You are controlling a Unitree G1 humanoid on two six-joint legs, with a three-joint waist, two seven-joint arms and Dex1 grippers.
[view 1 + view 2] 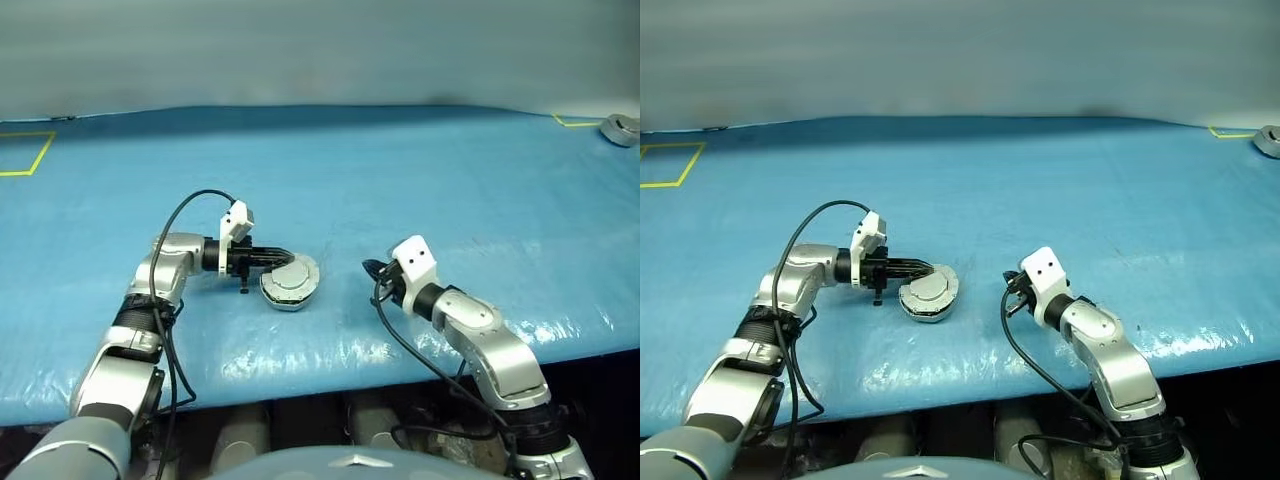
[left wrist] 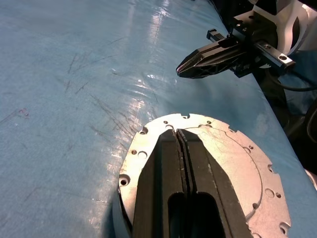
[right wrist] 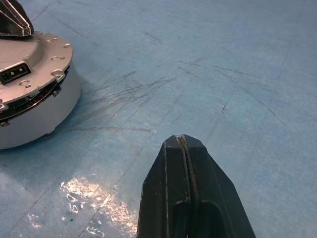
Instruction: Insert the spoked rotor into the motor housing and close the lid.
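- The left gripper (image 2: 181, 136) has its two black fingers pressed together with nothing between them, tips lying over the lid (image 2: 233, 163).
- The lid sits closed on the motor housing (image 3: 34, 119), plain grey face up, on the blue table (image 1: 420, 170).
- The right gripper (image 3: 182, 140) is likewise pinched together and empty, near the housing but apart from it.
- A grey round part (image 1: 620, 129) lies at the table's far right corner.

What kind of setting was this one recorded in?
Probably a lab or workshop test bench: a wide table under a scuffed blue cover, yellow tape squares marking spots on it, and a closed motor assembly as the workpiece.
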